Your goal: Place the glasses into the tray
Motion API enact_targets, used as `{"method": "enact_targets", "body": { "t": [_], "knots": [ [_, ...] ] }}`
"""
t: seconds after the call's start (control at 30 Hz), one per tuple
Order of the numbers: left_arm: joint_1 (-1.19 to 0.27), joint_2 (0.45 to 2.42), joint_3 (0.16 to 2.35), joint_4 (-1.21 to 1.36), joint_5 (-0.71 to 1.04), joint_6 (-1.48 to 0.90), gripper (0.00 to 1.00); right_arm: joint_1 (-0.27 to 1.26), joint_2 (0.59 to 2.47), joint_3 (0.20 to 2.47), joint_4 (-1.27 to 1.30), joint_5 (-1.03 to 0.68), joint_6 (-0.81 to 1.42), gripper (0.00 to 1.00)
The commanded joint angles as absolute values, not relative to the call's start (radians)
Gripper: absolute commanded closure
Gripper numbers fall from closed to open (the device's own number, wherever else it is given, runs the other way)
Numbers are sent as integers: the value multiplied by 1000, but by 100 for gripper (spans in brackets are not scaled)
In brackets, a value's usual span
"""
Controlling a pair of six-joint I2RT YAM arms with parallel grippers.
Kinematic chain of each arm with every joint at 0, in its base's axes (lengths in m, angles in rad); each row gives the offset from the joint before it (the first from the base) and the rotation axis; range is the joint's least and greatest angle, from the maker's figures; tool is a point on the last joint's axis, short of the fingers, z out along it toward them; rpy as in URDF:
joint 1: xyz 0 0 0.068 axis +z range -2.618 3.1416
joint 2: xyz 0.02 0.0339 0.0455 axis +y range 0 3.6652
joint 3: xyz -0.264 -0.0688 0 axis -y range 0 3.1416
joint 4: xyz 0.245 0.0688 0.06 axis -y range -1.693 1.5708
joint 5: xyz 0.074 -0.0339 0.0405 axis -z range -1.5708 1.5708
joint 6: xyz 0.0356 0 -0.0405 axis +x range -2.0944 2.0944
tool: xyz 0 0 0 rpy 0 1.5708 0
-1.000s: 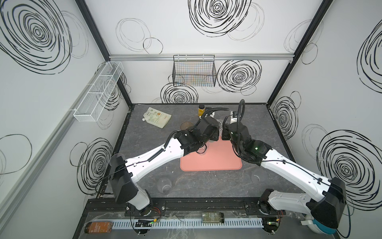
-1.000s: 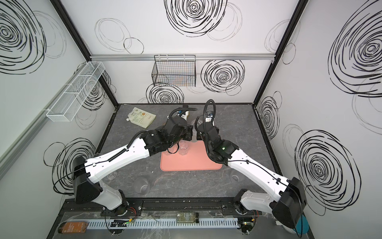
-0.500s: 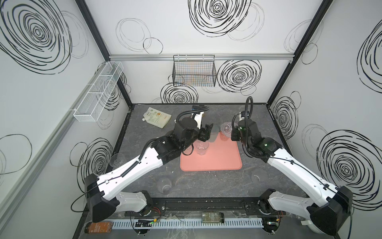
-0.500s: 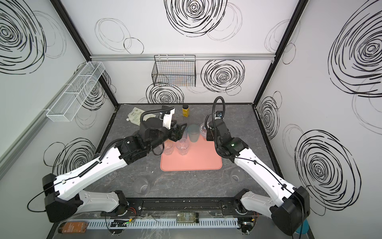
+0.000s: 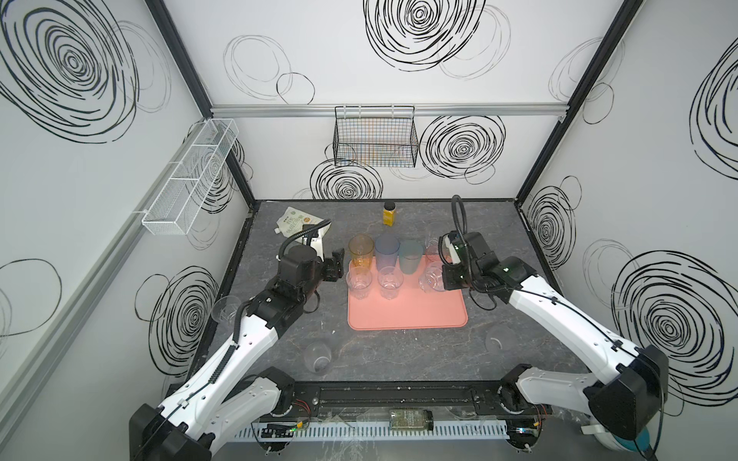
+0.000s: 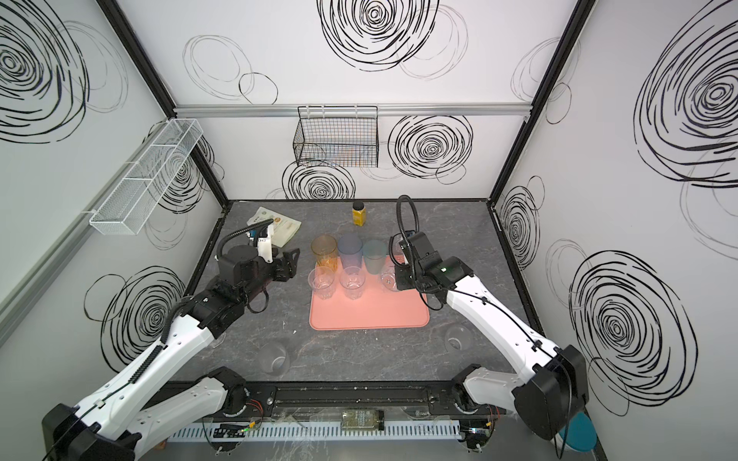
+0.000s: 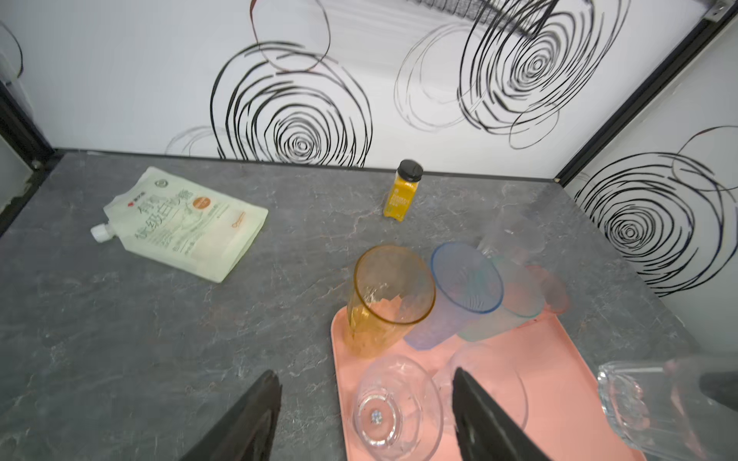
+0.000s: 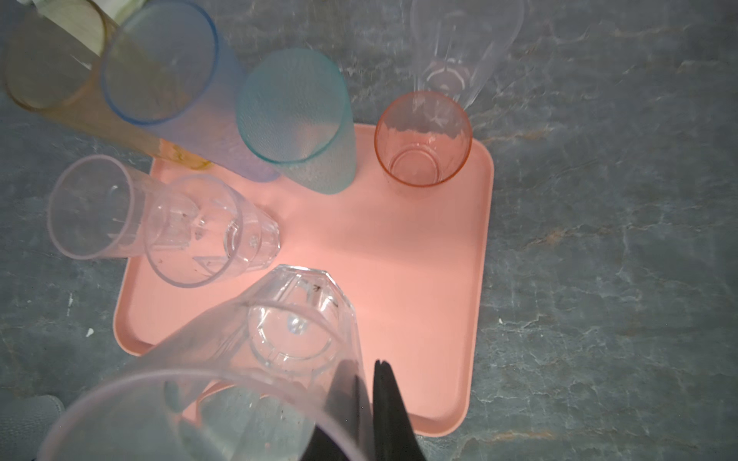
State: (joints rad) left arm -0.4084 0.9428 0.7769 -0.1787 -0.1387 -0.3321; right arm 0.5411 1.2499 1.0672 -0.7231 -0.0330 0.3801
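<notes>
The right gripper (image 8: pixel 369 369) is pinched narrow on the wall of a clear tumbler (image 8: pixel 295 319), one finger inside the rim and one outside. It holds the tumbler over the right side of the tray (image 5: pixel 407 315), as both top views show. The tumbler looks tilted in the left wrist view, and whether its base touches the tray is hard to tell. The left gripper (image 5: pixel 337 265) has its jaws spread wide and empty, just beside the tray's left edge. Along the tray's far edge four tinted glasses stand in a row: the taller orange glass (image 5: pixel 361 250), blue glass (image 5: pixel 386 251) and teal glass (image 5: pixel 411 258), and the short pink glass (image 8: pixel 423 139). In front of them two clear glasses stand upright on the tray — the left clear glass (image 5: pixel 358 282) and the middle clear glass (image 5: pixel 389 281). Off the tray, on the table (image 5: pixel 399 359), a far clear glass (image 8: pixel 451 76) stands just beyond the pink one, and a front clear glass (image 5: pixel 317 357) and a right clear glass (image 5: pixel 497 339) stand near the front edge.
</notes>
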Motion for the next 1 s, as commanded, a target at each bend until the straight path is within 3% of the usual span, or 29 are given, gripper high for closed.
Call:
{"method": "enact_targets", "body": {
  "t": [0.0,0.97],
  "knots": [
    [-379,922,732,-127,-122,-378,29,537,1288,1055,-730,-64,372,100],
    [-328,899,592,-48,-111,-353,30,544,1662,1191,-643,0,360,100]
  ]
}}
